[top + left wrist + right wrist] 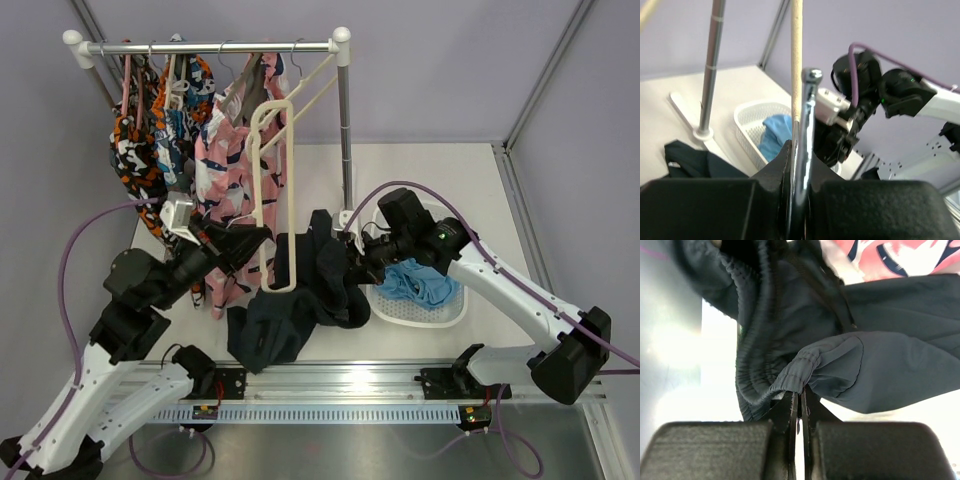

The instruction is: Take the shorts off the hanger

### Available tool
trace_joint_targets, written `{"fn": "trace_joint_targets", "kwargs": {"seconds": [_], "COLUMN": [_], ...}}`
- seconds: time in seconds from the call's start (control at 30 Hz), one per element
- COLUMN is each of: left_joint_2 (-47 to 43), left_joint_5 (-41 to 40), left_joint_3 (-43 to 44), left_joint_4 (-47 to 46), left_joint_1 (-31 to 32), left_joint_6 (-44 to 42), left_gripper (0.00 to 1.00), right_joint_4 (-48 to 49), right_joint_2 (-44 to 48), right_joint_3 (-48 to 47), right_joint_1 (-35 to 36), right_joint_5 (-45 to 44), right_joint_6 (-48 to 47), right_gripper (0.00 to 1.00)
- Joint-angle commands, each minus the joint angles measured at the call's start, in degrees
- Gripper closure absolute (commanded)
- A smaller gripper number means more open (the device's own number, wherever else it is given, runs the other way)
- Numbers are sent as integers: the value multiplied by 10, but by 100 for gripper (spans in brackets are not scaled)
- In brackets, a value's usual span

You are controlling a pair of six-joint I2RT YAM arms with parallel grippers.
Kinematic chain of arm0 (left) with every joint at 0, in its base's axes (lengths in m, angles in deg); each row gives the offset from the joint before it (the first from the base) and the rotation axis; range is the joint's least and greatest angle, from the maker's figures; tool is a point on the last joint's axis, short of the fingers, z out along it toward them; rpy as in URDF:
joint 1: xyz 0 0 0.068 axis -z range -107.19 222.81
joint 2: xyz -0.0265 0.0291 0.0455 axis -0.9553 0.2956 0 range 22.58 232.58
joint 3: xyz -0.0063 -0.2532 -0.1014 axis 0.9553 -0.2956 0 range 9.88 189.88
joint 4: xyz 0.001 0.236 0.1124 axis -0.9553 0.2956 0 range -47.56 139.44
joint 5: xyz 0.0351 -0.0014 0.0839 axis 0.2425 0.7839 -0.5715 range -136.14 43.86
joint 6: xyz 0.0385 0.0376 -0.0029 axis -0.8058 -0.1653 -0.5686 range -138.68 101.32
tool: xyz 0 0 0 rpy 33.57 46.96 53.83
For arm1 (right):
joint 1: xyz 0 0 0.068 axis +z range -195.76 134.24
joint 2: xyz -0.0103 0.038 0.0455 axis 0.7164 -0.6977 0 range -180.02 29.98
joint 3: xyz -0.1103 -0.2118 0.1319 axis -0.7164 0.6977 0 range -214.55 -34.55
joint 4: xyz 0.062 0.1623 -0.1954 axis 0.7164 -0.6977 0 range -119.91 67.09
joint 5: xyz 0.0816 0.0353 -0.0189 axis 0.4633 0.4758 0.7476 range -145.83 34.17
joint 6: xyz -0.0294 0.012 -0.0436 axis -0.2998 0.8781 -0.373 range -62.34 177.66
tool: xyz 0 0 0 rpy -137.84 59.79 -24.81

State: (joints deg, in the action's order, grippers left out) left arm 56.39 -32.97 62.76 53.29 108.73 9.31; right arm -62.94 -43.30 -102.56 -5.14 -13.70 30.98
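Observation:
The dark navy shorts (298, 300) hang bunched over the table below the rack. My right gripper (350, 256) is shut on their waistband (799, 371); the jaws pinch the elastic edge. A cream hanger (268, 180) hangs tilted with its lower end over the navy shorts. My left gripper (260, 240) is shut on the hanger's metal hook (807, 115), beside its cream bar (796, 60). The light sky-blue shorts (418, 283) lie in a white basket (452, 310), also in the left wrist view (776, 131).
A clothes rack (342, 110) stands at the back. It carries a pink patterned garment (225, 170) and orange-black-white patterned garments (140, 140). The rack's upright pole (709, 75) and base stand just left of the basket (747, 127). The arms face each other closely.

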Motion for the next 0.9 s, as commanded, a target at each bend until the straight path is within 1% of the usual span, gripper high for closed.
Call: {"fn": "trace_joint_targets", "kwargs": {"seconds": [0.0,0.13,0.23,0.3,0.37,0.4,0.47,0.5,0.63,0.73,0.77,0.83,0.87], "left_joint_2": [-32,-65,-95,-107,-107,-106,-109,-110,-124,-135,-138,-146,-148], "left_joint_5": [-40,-70,-109,-124,-125,-125,-122,-122,-123,-121,-120,-119,-119], "left_joint_3": [20,27,31,42,55,66,69,70,71,75,76,78,80], "left_joint_4": [-70,-57,-48,-27,-1,29,54,80,133,164,169,187,191], "left_joint_1": [3,3,3,3,3,3,3,3,3,3,3,3,3], "left_joint_6": [-27,-49,-72,-86,-95,-99,-101,-104,-116,-125,-129,-132,-132], "left_gripper": [100,100,100,100,100,100,100,100,100,100,100,100,100], "right_joint_4": [-56,-68,-50,-34,-24,-23,-27,-28,-28,-16,-12,5,7], "right_joint_2": [-1,-3,-4,3,10,12,16,16,27,37,32,21,1], "right_joint_3": [-26,-11,-10,-17,-32,-54,-82,-111,-175,-191,-189,-168,-158], "right_joint_1": [8,10,8,9,9,8,7,3,-13,-24,-24,-24,-24], "right_joint_5": [13,1,-6,-20,-30,-34,-39,-39,-40,-61,-88,-113,-121], "right_joint_6": [-87,-116,-94,-81,-72,-68,-61,-58,-34,-11,-7,5,7], "right_gripper": [96,96,96,100,100,100,100,100,100,100,100,100,100]}}
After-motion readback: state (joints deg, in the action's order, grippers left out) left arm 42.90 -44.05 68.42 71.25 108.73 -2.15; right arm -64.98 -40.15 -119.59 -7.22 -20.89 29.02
